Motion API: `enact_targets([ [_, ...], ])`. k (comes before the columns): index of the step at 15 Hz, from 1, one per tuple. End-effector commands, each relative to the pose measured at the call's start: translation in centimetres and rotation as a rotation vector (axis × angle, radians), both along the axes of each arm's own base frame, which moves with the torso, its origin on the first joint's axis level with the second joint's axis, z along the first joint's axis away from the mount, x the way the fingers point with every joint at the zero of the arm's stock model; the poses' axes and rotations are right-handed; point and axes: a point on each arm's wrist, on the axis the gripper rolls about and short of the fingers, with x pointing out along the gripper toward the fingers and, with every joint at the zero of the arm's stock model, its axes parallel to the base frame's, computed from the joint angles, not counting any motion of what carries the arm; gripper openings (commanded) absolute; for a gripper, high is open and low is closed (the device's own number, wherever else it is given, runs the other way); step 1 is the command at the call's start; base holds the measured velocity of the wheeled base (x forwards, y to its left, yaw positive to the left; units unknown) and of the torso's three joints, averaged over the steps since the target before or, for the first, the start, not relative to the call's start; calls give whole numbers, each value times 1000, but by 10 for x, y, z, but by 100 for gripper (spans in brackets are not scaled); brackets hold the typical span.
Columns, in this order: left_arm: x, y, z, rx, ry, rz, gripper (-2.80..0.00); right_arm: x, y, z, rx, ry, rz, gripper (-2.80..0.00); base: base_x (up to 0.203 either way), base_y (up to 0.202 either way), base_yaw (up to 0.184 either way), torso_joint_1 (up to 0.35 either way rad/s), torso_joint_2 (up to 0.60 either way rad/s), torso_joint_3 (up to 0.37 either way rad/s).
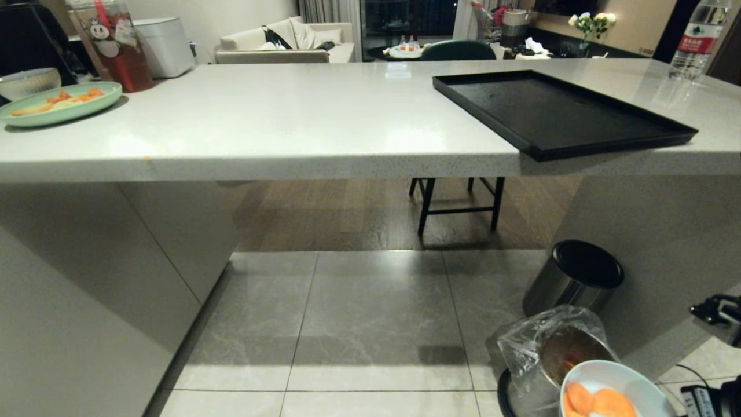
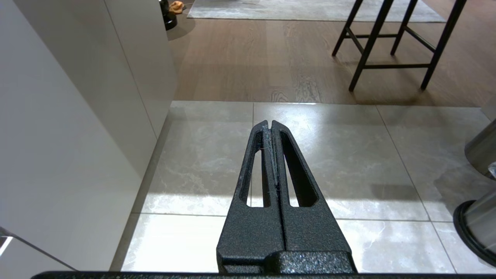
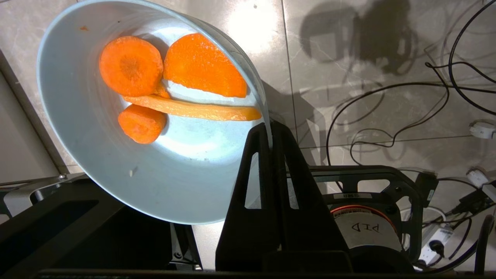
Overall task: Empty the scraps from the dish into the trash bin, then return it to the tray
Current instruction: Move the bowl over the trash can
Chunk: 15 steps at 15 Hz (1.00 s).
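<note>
My right gripper [image 3: 270,130] is shut on the rim of the dish [image 3: 97,162], a small light-blue bowl. The scraps [image 3: 174,77], several orange carrot slices and a strip, lie inside it. In the head view the dish [image 1: 608,368] hangs low at the bottom right, its far edge over the near rim of the trash bin [image 1: 550,347], a small round bin lined with crinkled clear plastic. The black tray [image 1: 556,113] lies bare on the right of the counter. My left gripper [image 2: 270,124] is shut on nothing, parked above the floor tiles.
A steel bin with a black lid [image 1: 579,275] stands just behind the trash bin. A green plate with carrot pieces [image 1: 58,104] sits at the counter's far left, a water bottle [image 1: 692,40] at its far right. Cables [image 3: 387,100] lie on the floor under the right arm.
</note>
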Motion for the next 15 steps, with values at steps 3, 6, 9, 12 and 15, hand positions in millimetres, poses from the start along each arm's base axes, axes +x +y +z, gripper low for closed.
enact_targets([
  [3,0,0,0,0,0,0,-280,4,2,-2,-6,21,-2,-280,0,0,0,0,0,0],
  [6,0,0,0,-1,-1,0,-280,4,2,-3,-7,23,-2,-280,0,0,0,0,0,0],
  [9,0,0,0,0,1,0,-280,4,2,-3,-7,23,-2,-280,0,0,0,0,0,0],
  [12,0,0,0,0,-1,0,-280,3,1,-2,-7,22,-2,-280,0,0,0,0,0,0],
  [15,0,0,0,0,1,0,-280,4,2,-2,-6,20,-2,-280,0,0,0,0,0,0],
])
